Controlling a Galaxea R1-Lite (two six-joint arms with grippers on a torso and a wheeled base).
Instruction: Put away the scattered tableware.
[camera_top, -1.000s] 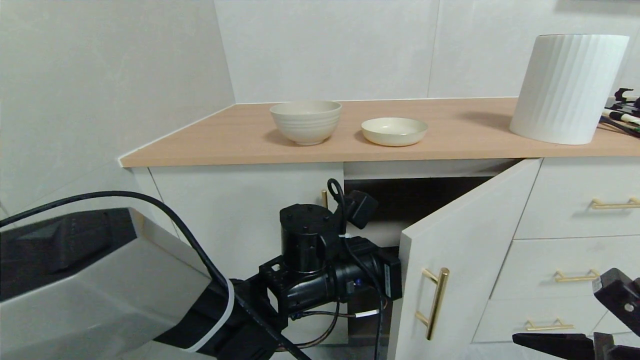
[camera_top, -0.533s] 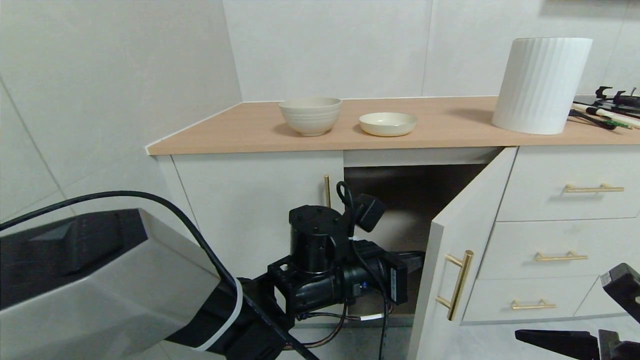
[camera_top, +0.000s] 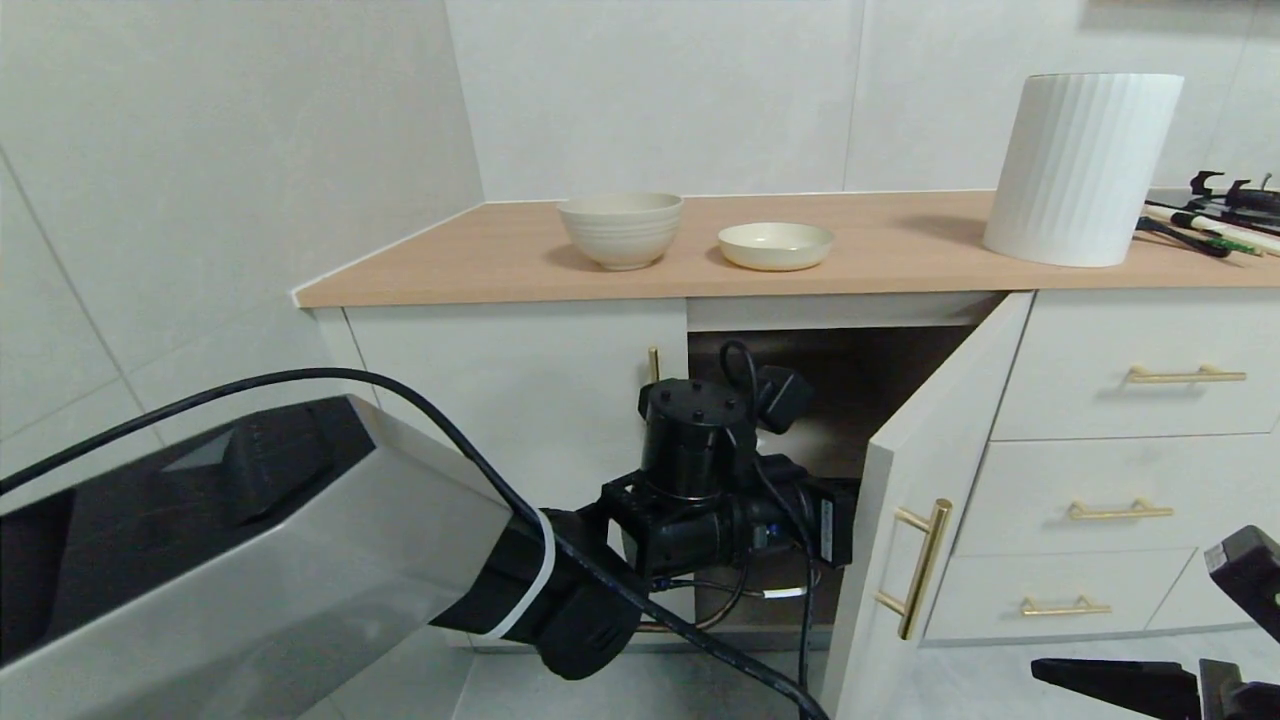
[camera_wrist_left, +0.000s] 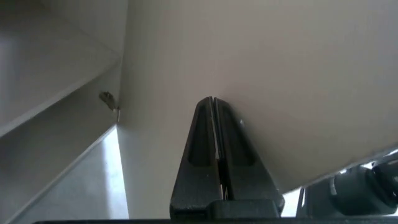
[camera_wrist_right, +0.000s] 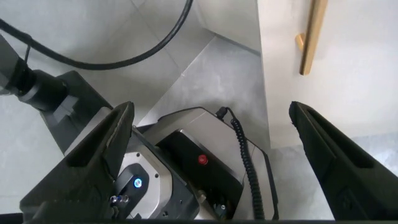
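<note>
A cream ribbed bowl (camera_top: 621, 229) and a shallow cream dish (camera_top: 776, 246) stand side by side on the wooden countertop (camera_top: 480, 270). Below them the cabinet door (camera_top: 935, 420) with a gold handle (camera_top: 918, 570) stands open, showing a dark interior (camera_top: 820, 380). My left arm's wrist (camera_top: 725, 500) is low in the opening, just behind the door's edge. The left gripper (camera_wrist_left: 213, 101) is shut with nothing in it, its tips against the door's pale inner face. My right gripper (camera_wrist_right: 211, 124) hangs open near the floor, right of the door, seen at the lower right corner (camera_top: 1180, 630).
A tall white ribbed container (camera_top: 1085, 170) stands on the counter's right part, with pens and tools (camera_top: 1215, 225) beyond it. Drawers with gold handles (camera_top: 1185, 376) are right of the open door. The closed left door (camera_top: 520, 400) and the tiled wall bound the left side.
The head camera pulled back early on, shifting the whole view. Since half a second ago my left arm has moved right, toward the cabinet opening and the door's inner side.
</note>
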